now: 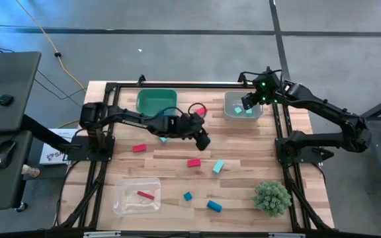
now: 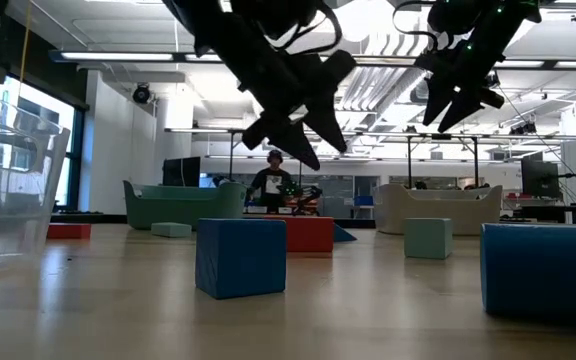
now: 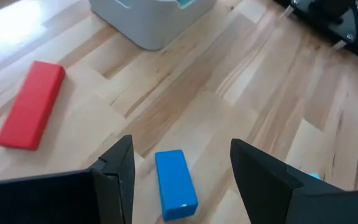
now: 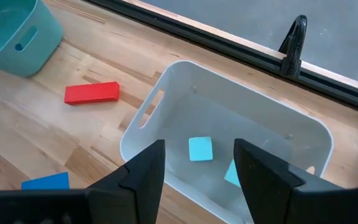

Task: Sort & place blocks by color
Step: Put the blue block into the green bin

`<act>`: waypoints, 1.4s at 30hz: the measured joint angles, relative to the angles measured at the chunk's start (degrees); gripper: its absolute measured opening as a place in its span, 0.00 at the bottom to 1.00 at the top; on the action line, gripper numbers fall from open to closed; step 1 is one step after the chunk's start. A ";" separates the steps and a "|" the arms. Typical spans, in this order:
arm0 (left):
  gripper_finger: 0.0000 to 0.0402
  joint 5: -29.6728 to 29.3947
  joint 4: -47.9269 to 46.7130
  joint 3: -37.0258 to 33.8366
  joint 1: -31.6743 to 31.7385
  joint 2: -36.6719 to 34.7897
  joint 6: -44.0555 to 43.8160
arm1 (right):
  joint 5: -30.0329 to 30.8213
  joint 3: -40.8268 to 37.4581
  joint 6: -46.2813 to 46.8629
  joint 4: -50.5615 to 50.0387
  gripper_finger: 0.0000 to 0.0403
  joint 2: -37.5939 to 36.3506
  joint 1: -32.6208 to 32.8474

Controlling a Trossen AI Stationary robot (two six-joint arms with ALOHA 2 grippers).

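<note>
My left gripper (image 1: pixel 204 141) hangs open above the table's middle. In the left wrist view its fingers stand on either side of a blue bar (image 3: pixel 175 184) lying flat on the wood, well above it. A red bar (image 3: pixel 30 104) lies beside it. My right gripper (image 1: pixel 249 102) is open over the clear bin (image 1: pixel 243 114) near the far right. Two light teal blocks (image 4: pixel 200 149) rest on that bin's floor. More red (image 1: pixel 194 162), teal (image 1: pixel 217 166) and blue (image 1: pixel 214 206) blocks lie scattered on the table.
A green bin (image 1: pixel 156 100) stands at the far edge. A clear bin (image 1: pixel 137 203) at the near left holds a red block (image 1: pixel 145 195). A spiky green plant ball (image 1: pixel 272 197) sits at the near right. A person (image 2: pixel 273 178) is far behind the table.
</note>
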 joint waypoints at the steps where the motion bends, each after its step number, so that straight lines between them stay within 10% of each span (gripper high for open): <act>1: 0.46 -0.20 -0.13 0.07 -0.16 0.29 -0.05 | -0.02 0.00 -0.09 -0.01 0.45 0.00 0.00; 42: 0.46 -5.68 0.61 0.38 -4.58 13.58 -4.37 | -3.92 0.00 -2.89 -0.01 0.45 0.04 -0.02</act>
